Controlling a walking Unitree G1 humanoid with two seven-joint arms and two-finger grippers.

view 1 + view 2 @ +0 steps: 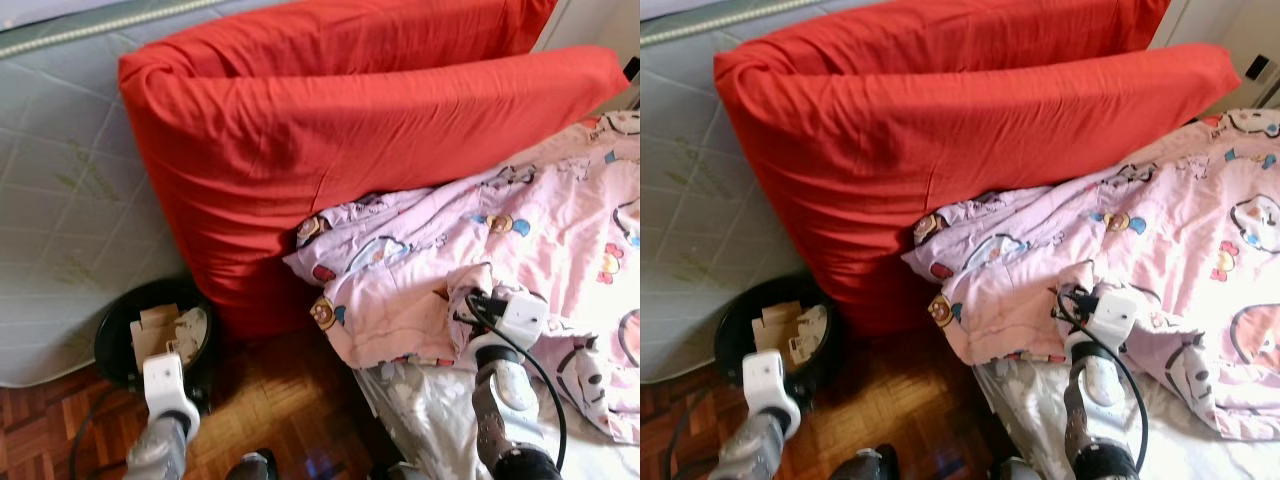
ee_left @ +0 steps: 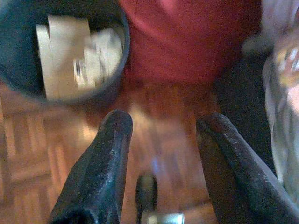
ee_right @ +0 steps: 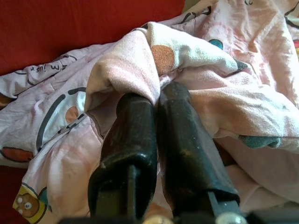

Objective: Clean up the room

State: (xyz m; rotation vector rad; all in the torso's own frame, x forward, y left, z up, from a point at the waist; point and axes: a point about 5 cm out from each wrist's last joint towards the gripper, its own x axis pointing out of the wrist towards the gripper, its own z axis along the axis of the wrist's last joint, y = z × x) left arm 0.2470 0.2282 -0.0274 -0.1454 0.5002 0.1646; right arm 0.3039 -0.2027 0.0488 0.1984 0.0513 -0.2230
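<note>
Right hand was clamped on a fold of the pink blanket, bunched on the bed against the red cushion, probably to pull it flat. Left hand hung spread apart over the wooden floor, near the black bin.

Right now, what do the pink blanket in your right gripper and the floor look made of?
Pink blanket: soft matte woven cloth, likely cotton; it creases and bunches where the right gripper pinches it. Floor: glossy wood parquet, small blocks with visible grain and sheen.
</note>
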